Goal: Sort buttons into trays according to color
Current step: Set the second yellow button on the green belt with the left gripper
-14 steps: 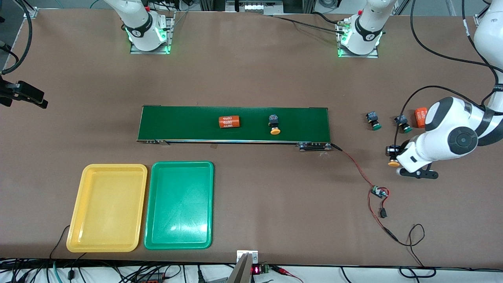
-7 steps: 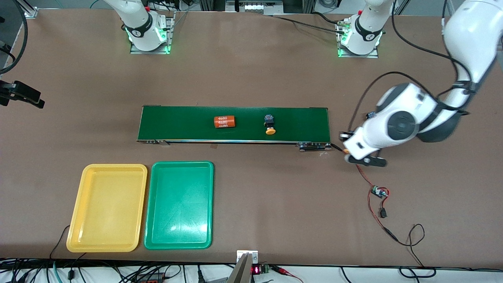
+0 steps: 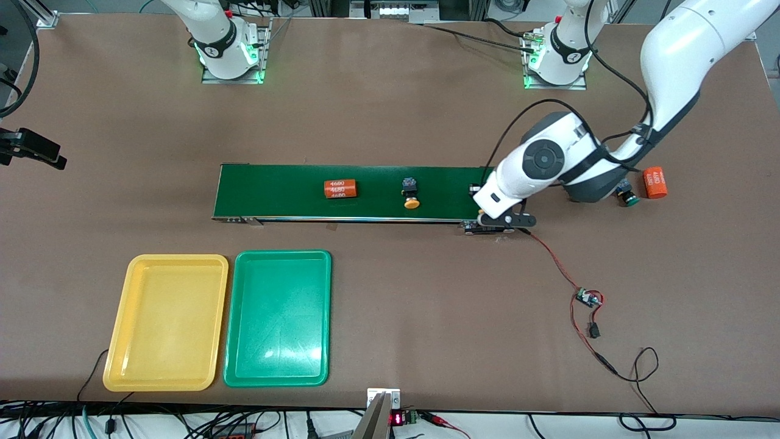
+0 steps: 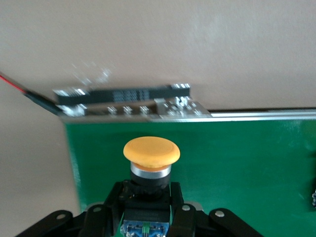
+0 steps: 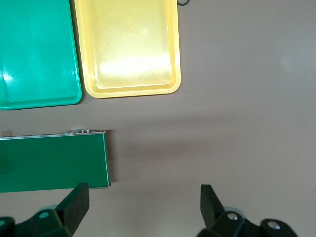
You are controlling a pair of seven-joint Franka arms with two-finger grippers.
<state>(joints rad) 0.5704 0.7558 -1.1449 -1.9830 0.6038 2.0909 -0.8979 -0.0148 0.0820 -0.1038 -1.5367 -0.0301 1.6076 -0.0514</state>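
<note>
My left gripper [image 3: 487, 213] is shut on a yellow-capped button [image 4: 151, 152] and holds it over the dark-green belt's [image 3: 274, 189] end toward the left arm. A second yellow-capped button [image 3: 411, 196] lies on the belt. One green-capped button [image 3: 627, 197] shows on the table, partly hidden by the left arm; the other is hidden. The yellow tray [image 3: 166, 322] and the green tray [image 3: 278, 318] lie side by side, nearer the front camera than the belt. My right gripper [image 5: 143, 207] is open and empty, high over bare table beside the belt's other end [image 5: 54, 160].
One orange numbered cylinder [image 3: 340, 188] lies on the belt, another [image 3: 655, 182] on the table beside the green-capped button. A red and black wire with a small circuit board [image 3: 588, 299] runs from the belt's end. My black right gripper juts in at the front picture's edge.
My left arm has carried the yellow-capped button from the table near the green-capped buttons to over the belt's end. The cylinder and button on the belt have drifted toward the right arm's end.
</note>
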